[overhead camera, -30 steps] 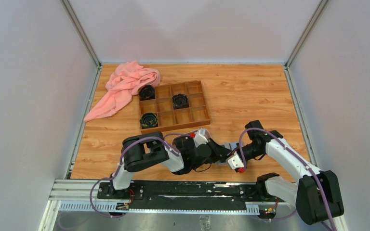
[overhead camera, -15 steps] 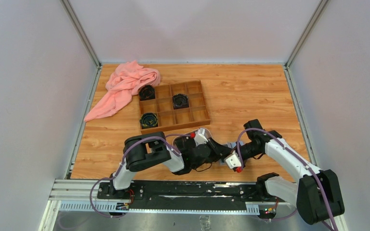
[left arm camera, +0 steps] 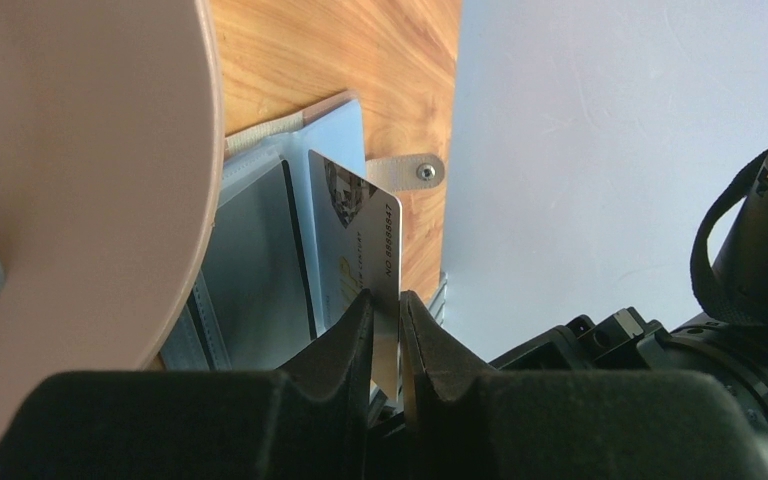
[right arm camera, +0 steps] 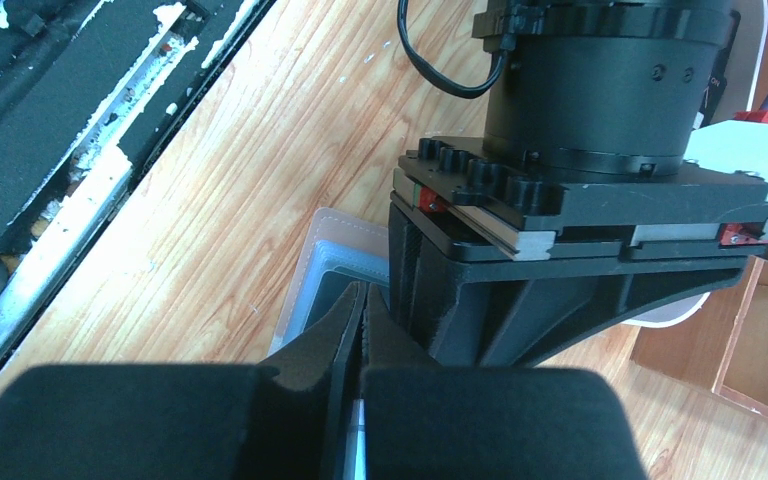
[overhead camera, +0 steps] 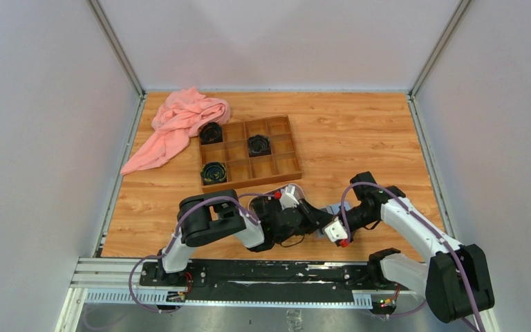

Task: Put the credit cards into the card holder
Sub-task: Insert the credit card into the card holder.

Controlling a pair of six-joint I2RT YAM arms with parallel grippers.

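1 light grey credit card [left arm camera: 358, 245] was pinched on edge by the left gripper [left arm camera: 385, 300] above the opened card holder [left arm camera: 250, 240] at the table's [overhead camera: 359, 131] near edge. The right gripper [right arm camera: 363, 298], fully closed, was set at its rim, seemingly to steady it.

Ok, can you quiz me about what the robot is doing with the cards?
1. True or false: the left claw is pinching a grey card.
2. How many black coils sit in the wooden box?
3. The card is held right by which thing? A pink cloth, B card holder, C wooden box.
Key: 1 true; 2 three; 3 B.
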